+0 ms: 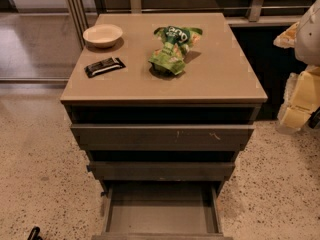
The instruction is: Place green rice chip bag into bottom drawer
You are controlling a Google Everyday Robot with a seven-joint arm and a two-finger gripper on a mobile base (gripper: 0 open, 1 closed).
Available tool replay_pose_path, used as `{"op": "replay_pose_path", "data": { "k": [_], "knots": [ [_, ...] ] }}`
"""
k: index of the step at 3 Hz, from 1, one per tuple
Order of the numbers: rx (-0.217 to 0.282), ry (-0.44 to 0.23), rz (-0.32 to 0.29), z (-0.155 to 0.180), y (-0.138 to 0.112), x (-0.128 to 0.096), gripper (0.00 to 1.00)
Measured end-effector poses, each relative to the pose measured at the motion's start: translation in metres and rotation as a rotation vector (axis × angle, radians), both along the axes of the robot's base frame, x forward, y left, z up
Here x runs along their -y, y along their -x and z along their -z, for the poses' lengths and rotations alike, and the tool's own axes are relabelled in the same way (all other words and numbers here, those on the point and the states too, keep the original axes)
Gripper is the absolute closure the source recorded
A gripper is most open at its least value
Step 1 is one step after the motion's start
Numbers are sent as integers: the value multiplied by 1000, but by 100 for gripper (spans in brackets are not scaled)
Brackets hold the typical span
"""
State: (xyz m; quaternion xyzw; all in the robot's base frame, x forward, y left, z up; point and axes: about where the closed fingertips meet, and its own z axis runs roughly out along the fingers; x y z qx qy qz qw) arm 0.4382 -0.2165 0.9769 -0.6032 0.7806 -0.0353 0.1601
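Worktop [220, 76]: green rice chip bag [172, 49] laid crumpled, dark logo at rear.
Gripper [302, 104] seen at right edge; open and empty.

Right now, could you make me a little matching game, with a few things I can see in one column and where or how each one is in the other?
Things:
1. green rice chip bag
2. pale bowl
3. bottom drawer
4. gripper

Places or states:
A. back left of the cabinet top
B. pulled open, lowest down
C. right edge of view, off to the side
D. middle of the cabinet top

Pairs: 1-D, 2-A, 3-B, 4-C.
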Motion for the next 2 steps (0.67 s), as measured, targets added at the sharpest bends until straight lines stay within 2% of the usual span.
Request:
{"op": "replay_pose_path", "data": {
  "k": [1,2],
  "knots": [
    [0,0,0,0,0,0,0],
    [22,-12,18,-4,3,-1,0]
  ]
}}
